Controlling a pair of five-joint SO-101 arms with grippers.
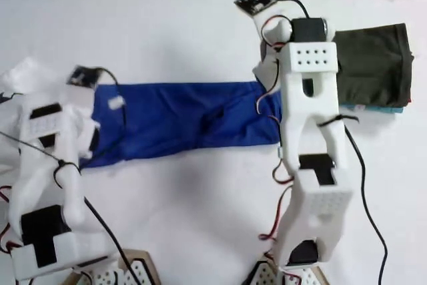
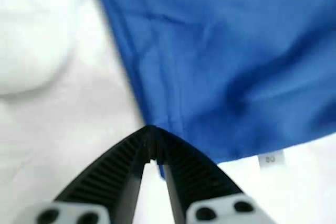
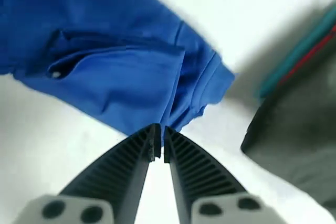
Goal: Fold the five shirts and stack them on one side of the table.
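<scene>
High view: left pincer (image 2: pixel 152 136) and right pincer (image 3: pixel 159 139) each pinch shut on an end of the blue shirt (image 1: pixel 180 118), seemingly stretching it flat on the worktop (image 1: pixel 167 31) for folding, the folded stack (image 1: pixel 373 65) kept aside.

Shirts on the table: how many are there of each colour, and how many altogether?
blue shirt: 1
dark green shirt: 1
teal shirt, only its edge showing: 1
red shirt, only its edge showing: 1
white cloth, perhaps a shirt: 1
Total: 5, if the white cloth counts
</scene>
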